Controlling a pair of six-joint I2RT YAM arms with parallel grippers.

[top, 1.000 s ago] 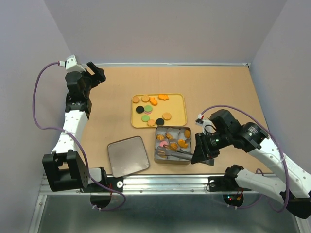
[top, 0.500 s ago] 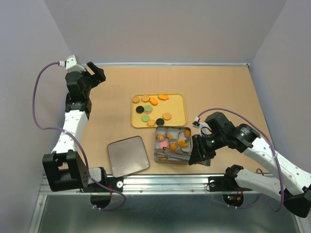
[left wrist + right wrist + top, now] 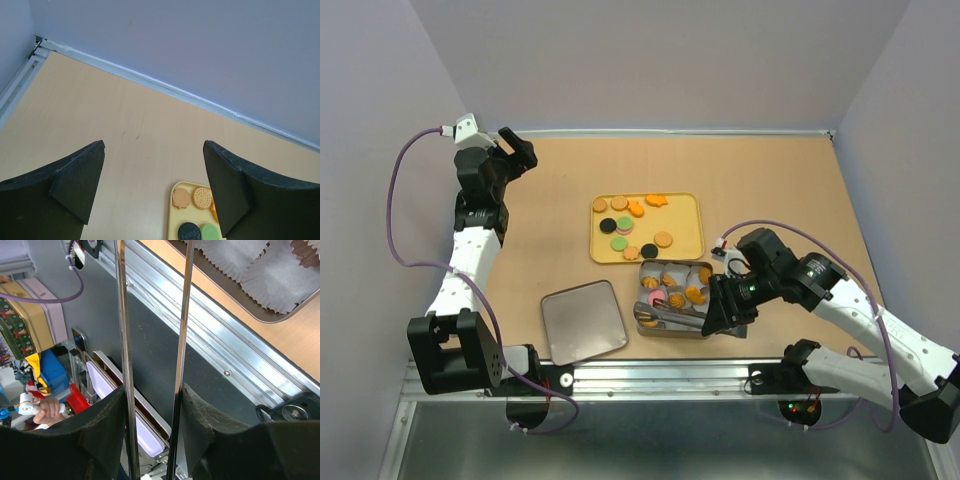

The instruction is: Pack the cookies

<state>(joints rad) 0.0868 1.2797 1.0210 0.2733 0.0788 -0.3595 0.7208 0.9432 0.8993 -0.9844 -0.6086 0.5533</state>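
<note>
Several loose cookies [image 3: 625, 230] in tan, black, green and pink lie on the yellow tray [image 3: 698, 225]. More cookies [image 3: 680, 295] sit in paper cups inside the square tin [image 3: 672, 332]. My right gripper [image 3: 725, 310] is shut on metal tongs [image 3: 665, 315], whose tips lie low over the tin's near left part. In the right wrist view the two tong arms [image 3: 182, 315] run up between the fingers of my right gripper [image 3: 152, 415]. My left gripper [image 3: 520, 150] hangs open at the far left, well away from the tray; its wrist view shows a few cookies [image 3: 192, 197] below its open jaws [image 3: 152, 185].
The tin's grey lid [image 3: 583, 320] lies flat to the left of the tin. Empty white paper cups [image 3: 280, 275] show in the tin [image 3: 260, 315]. The metal rail [image 3: 660, 375] runs along the table's near edge just below the tin.
My right arm has shifted left, carrying the tongs further across the near side of the tin, and the tong arms have spread a little. The left arm has stayed still.
</note>
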